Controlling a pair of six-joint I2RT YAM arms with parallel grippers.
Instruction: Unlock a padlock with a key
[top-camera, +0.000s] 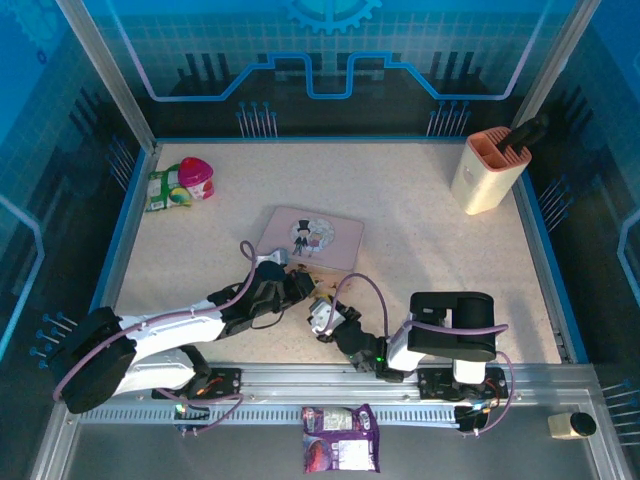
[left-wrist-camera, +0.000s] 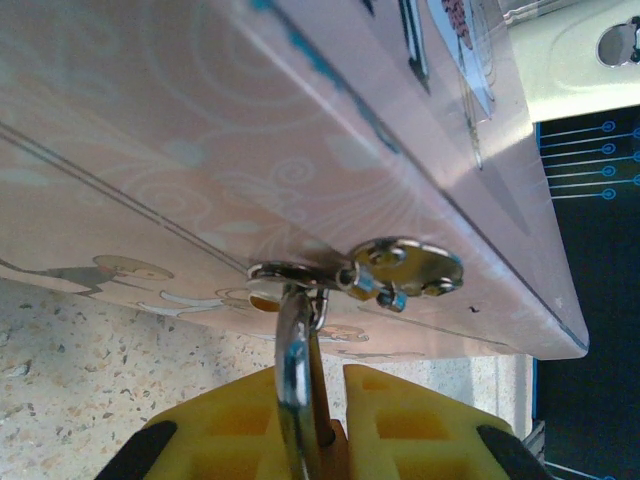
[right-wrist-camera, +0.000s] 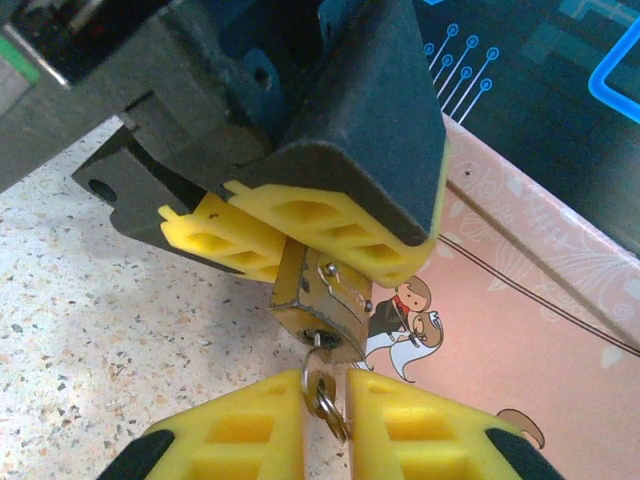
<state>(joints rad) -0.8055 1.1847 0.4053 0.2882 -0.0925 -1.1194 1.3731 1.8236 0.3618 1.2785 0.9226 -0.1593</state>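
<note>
Padlock (right-wrist-camera: 318, 300) clamped between left fingers (right-wrist-camera: 340, 232), key (right-wrist-camera: 319, 383) between right fingers (right-wrist-camera: 235, 432).

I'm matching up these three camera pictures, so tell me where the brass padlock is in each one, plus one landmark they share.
Top external: padlock low centre, tiny, just below the pink tin's near edge.
Left wrist: padlock bottom centre, edge-on between the left tool's yellow fingers.
Right wrist: padlock centre, clamped by the left tool, key under it.
Shared landmark: the pink tin, beside the padlock every time.
</note>
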